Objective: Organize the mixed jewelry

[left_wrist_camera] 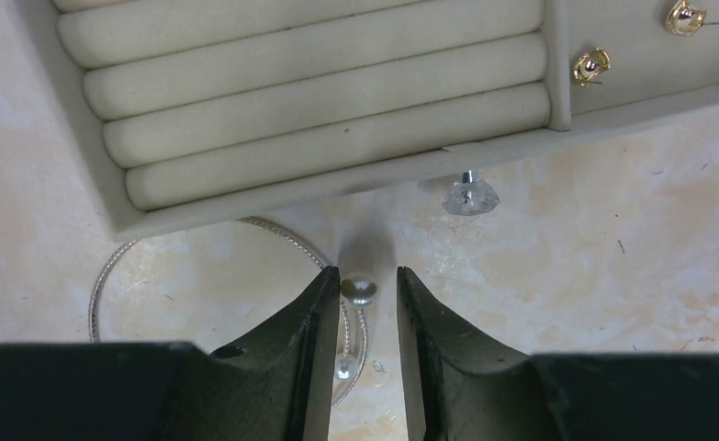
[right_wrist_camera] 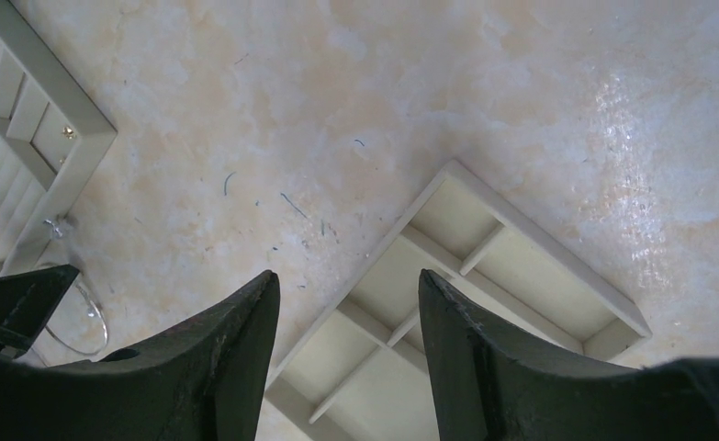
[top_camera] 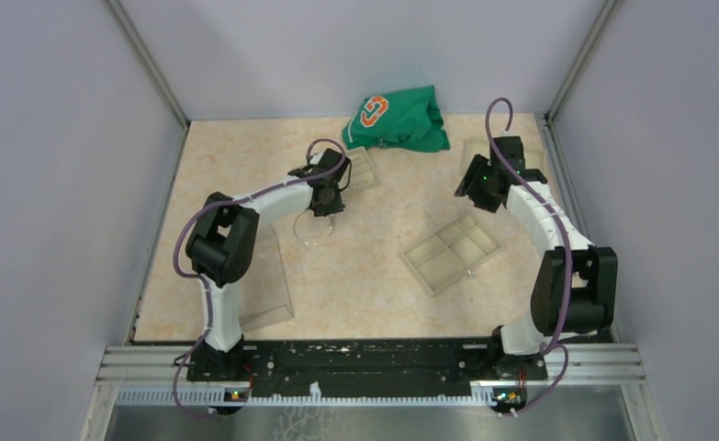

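Top external view: one marbled beige table (top_camera: 383, 294) carries everything. On it, by size, are one clear plastic box (top_camera: 268, 276) beside the left arm, one crumpled green cloth (top_camera: 397, 119) at the far edge, and two beige trays that show plainly. The roll tray (top_camera: 363, 168) sits just in front of the cloth. The compartment tray (top_camera: 452, 253) lies at an angle near the table's middle, well apart from the roll tray.

One thin silvery wire hoop (top_camera: 314, 225) lies flat on the table, just on the near side of the roll tray (left_wrist_camera: 337, 188). In the left wrist view the hoop (left_wrist_camera: 93, 299) has its far arc hidden under that tray's corner.

Three small pale pieces show:
- a clear faceted knob (left_wrist_camera: 470, 195), fixed to the tray's near wall
- a round pale bead (left_wrist_camera: 358, 288), at one end of the hoop's wire
- a smaller pale bead (left_wrist_camera: 342, 370), at the wire's other end

Two gold-coloured pieces (left_wrist_camera: 590, 64) rest in the tray's side compartment.

The left gripper (left_wrist_camera: 367, 280) is low over the table with its jaws a narrow gap apart. The round bead sits between the tips, close against one finger. The gap is wider than the bead, so nothing is clamped.

The right gripper (right_wrist_camera: 346, 280) hangs beyond the compartment tray's far side. Its jaws are spread wide and hold nothing.
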Robot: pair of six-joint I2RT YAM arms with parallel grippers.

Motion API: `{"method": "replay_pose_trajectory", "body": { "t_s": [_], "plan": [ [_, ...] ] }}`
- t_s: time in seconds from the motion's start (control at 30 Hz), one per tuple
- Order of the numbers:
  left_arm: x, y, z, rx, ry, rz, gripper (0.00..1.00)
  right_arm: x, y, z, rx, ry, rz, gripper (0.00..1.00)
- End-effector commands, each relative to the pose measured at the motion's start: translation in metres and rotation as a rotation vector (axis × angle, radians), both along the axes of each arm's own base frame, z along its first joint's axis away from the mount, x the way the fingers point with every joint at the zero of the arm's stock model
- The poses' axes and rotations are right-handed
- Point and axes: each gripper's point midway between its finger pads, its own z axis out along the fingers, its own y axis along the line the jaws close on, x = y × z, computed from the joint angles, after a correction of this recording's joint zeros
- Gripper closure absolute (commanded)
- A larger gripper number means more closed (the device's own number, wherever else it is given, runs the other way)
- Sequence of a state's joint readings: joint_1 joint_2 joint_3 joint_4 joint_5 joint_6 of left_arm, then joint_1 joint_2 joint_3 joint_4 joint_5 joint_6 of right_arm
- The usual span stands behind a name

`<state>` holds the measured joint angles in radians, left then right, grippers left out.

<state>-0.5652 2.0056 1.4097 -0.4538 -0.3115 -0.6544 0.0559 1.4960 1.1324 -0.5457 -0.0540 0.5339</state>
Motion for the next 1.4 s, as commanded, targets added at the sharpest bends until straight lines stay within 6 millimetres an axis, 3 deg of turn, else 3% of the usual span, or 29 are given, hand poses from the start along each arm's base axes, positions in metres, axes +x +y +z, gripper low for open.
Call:
{"method": "replay_pose_trajectory", "body": {
  "t_s": [0.0,0.23,0.47,0.67,0.83,0.93,1.0,1.07,1.17,1.27,1.37],
  "plan": [
    [0.002,-0.002,0.001,-0.008,0.009,0.013,0.67,0.018,-0.001,0.021,0.002,-0.082,0.007,0.43],
    [-0.008,-0.009,-0.003,-0.038,0.047,-0.017,0.73,0.019,-0.001,0.022,0.000,-0.084,0.005,0.43],
    [-0.032,-0.034,-0.003,-0.109,0.098,-0.100,0.77,0.017,-0.001,0.021,-0.005,-0.080,0.011,0.44],
    [-0.051,-0.092,0.006,-0.315,0.154,-0.245,0.73,0.013,-0.003,0.024,-0.017,-0.082,0.015,0.44],
    [-0.047,-0.149,0.020,-0.458,0.154,-0.337,0.63,0.009,-0.005,0.026,-0.029,-0.084,0.018,0.44],
    [-0.038,-0.180,0.042,-0.521,0.122,-0.405,0.54,0.006,-0.005,0.024,-0.030,-0.076,0.025,0.44],
    [-0.030,-0.186,0.069,-0.535,0.068,-0.434,0.44,0.004,-0.003,0.023,-0.026,-0.072,0.037,0.44],
    [-0.024,-0.180,0.097,-0.529,0.003,-0.449,0.34,0.002,0.001,0.023,-0.016,-0.076,0.052,0.44],
    [-0.015,-0.150,0.134,-0.539,-0.062,-0.422,0.29,-0.001,0.020,0.024,-0.037,-0.084,0.109,0.44],
    [-0.003,-0.095,0.156,-0.560,-0.087,-0.337,0.28,-0.004,0.059,0.020,-0.070,-0.072,0.206,0.43],
    [0.012,-0.020,0.164,-0.499,-0.118,-0.209,0.28,-0.006,0.106,0.014,-0.082,-0.067,0.287,0.42]
  ]
}}
